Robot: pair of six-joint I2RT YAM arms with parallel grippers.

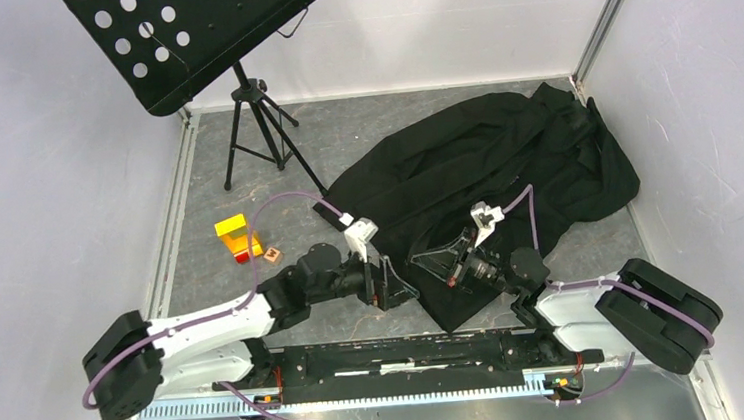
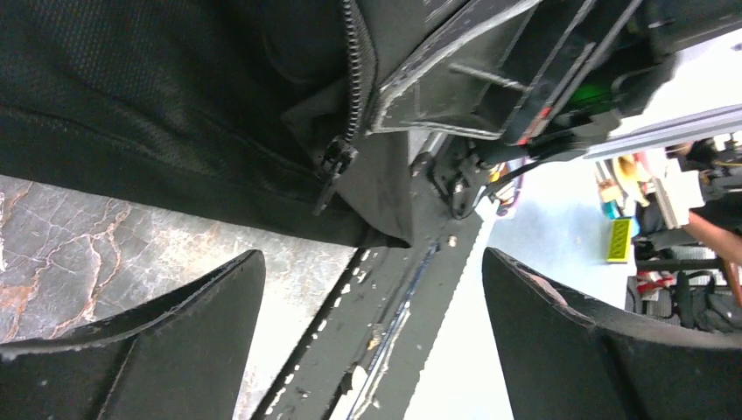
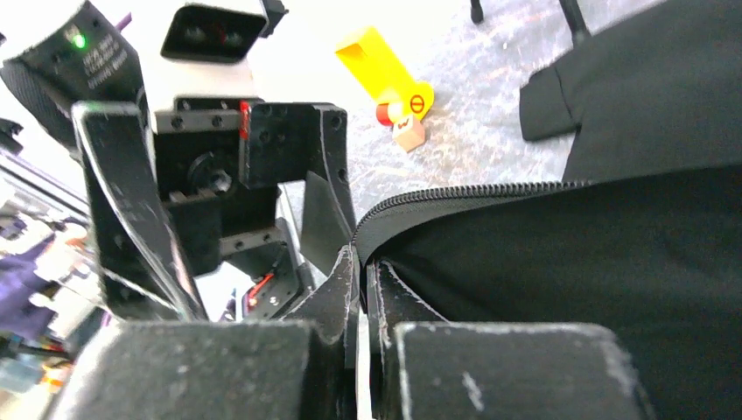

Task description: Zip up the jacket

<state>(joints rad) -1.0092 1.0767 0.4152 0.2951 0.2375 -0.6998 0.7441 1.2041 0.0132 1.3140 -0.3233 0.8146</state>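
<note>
Two arms (image 1: 217, 328) reach inward, low over the worktop (image 1: 362, 131). The left pincer (image 2: 372, 255) stands apart; the right pincer (image 3: 360, 276) is clamped on the zipper edge of the one jacket (image 3: 612, 262).

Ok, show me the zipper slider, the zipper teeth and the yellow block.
zipper slider (image 2: 335, 160): left wrist view, on the slider body, above its pull tab.
zipper teeth (image 3: 472, 191): right wrist view, mid-run of the tooth row.
yellow block (image 1: 232, 228): top external view, on its top face.
</note>
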